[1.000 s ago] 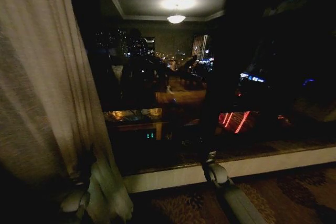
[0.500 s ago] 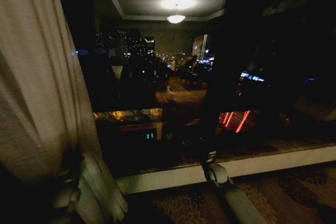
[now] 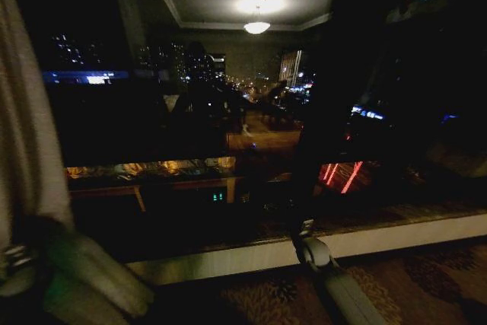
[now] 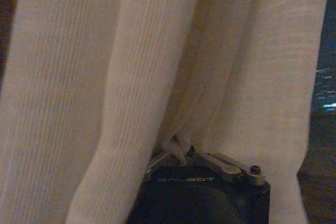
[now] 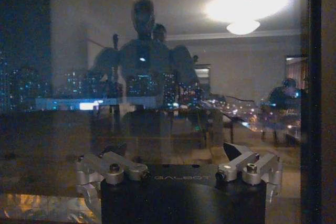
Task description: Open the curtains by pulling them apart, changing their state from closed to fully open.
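One cream-white curtain panel [image 3: 23, 150] hangs bunched at the far left of the head view. My left gripper [image 3: 14, 258] sits low against it at the left edge. In the left wrist view the pleated curtain [image 4: 105, 77] hangs close in front, and the left gripper [image 4: 178, 153] is shut on a pinched fold of it. My right gripper [image 3: 306, 227] points at the window by the sill, right of centre. Seen from the right wrist, the right gripper [image 5: 178, 163] stands open with nothing between its fingers [image 5: 107, 167], facing the bare glass.
The dark window glass [image 3: 213, 112] shows city lights and reflects a ceiling lamp [image 3: 256, 27]. A pale sill [image 3: 396, 235] runs below it, with patterned carpet [image 3: 426, 287] in front. A dark upright band [image 3: 323, 112] crosses the window right of centre.
My left gripper has dragged the curtain further left, uncovering much more glass. The right arm has stayed still.
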